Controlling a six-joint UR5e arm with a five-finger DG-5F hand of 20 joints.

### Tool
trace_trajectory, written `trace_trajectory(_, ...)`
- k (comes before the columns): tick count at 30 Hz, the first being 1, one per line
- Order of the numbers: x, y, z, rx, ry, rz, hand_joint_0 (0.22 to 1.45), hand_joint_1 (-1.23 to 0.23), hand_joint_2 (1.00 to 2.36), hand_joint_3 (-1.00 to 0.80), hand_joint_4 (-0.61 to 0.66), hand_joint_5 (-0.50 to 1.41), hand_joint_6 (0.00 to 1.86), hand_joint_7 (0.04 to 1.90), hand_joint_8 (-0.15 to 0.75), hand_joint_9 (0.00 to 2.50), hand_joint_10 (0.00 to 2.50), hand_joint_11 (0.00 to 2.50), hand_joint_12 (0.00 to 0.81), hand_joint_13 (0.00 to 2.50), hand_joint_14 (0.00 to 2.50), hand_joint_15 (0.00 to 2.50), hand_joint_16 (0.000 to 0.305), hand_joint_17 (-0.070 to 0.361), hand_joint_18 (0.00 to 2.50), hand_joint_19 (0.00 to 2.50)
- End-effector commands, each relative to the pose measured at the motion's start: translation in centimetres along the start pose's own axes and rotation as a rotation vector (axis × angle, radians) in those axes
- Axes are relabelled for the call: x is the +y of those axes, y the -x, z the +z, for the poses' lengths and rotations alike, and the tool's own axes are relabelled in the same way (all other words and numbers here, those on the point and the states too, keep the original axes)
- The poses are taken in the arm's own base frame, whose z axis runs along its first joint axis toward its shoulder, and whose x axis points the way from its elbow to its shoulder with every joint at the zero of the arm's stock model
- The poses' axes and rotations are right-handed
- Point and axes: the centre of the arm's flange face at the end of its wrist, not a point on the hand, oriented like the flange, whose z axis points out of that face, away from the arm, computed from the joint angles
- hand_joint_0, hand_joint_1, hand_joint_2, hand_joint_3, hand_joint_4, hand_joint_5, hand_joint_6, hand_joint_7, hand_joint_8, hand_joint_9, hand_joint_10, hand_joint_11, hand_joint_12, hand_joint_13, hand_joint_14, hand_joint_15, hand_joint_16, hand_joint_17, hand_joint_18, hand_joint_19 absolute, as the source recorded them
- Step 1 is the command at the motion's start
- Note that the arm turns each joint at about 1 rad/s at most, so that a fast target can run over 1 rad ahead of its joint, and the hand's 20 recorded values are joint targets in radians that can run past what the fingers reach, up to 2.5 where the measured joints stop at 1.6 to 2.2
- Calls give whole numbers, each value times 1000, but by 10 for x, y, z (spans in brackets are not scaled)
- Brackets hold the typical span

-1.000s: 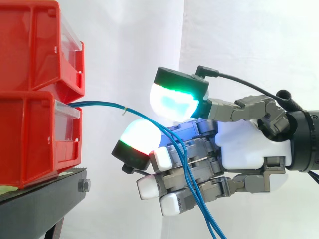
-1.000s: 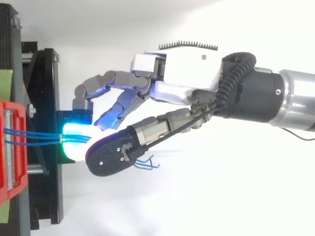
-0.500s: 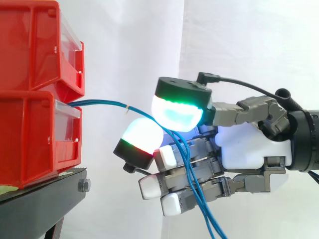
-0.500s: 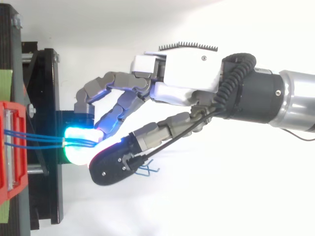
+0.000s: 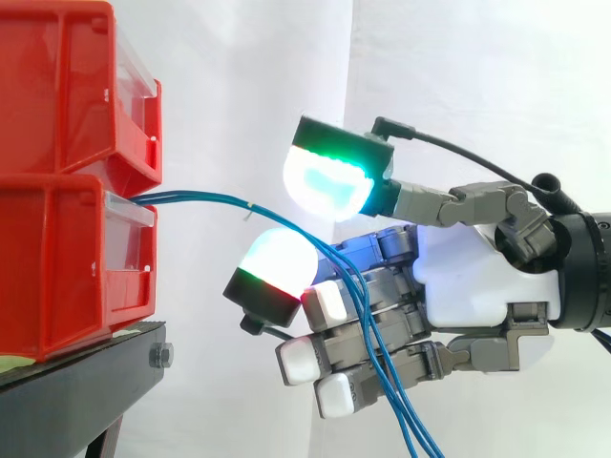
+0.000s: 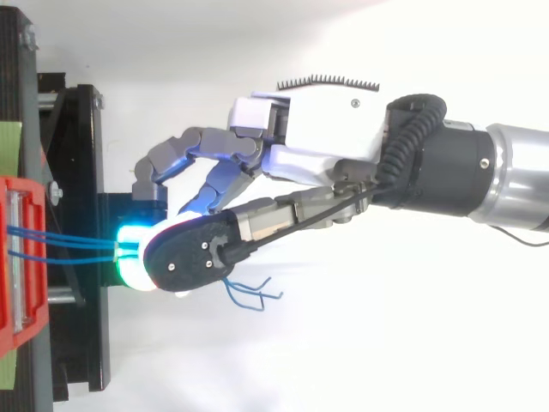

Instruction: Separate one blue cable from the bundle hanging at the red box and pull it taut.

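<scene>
The lower red bin (image 5: 57,267) is sitting on the black stand (image 5: 76,382), unchanged. The blue cables (image 5: 205,200) are leaving its front as one bundle, none separated. They are arcing right between the thumb pad (image 5: 325,181) and the finger pad (image 5: 277,262), then trailing down across the curled lower fingers (image 5: 329,305). Compared with half a second ago, the thumb pad is standing higher, so the gap is wider and nothing is pinching the cables. The hand (image 5: 468,277) is reaching in level, pinch parted. In the top view, the cable ends (image 6: 249,292) are splaying beside the thumb.

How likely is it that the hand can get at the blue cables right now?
Probably yes: the blue cables run from the red box between the hand's parted glowing pads, nothing blocking.
</scene>
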Motion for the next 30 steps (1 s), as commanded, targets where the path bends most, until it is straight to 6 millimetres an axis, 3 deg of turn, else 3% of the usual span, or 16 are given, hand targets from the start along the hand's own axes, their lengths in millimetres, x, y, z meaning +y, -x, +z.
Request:
trace_trajectory(1,-1,-1,0,2,-1,0,630,-617,1020,-201,196,-203,850,1093,348,925,17,718,387,896,17,485,40,89,760,494)
trace_trajectory(7,1,-3,0,3,0,0,649,-689,1020,-180,191,-211,860,1052,345,913,18,740,388,897,19,496,40,90,760,501)
trace_trajectory(16,-1,-4,0,5,-1,0,642,-690,1012,-356,199,-209,848,1021,336,944,18,757,384,918,20,501,39,89,776,507)
trace_trajectory(25,0,-3,0,2,1,0,670,-740,1018,-255,117,-211,862,1041,328,938,18,770,385,937,20,529,40,90,784,507)
trace_trajectory(30,0,-5,0,3,2,0,733,-831,1012,-380,126,-216,873,1050,328,943,21,779,376,950,21,542,40,90,794,508)
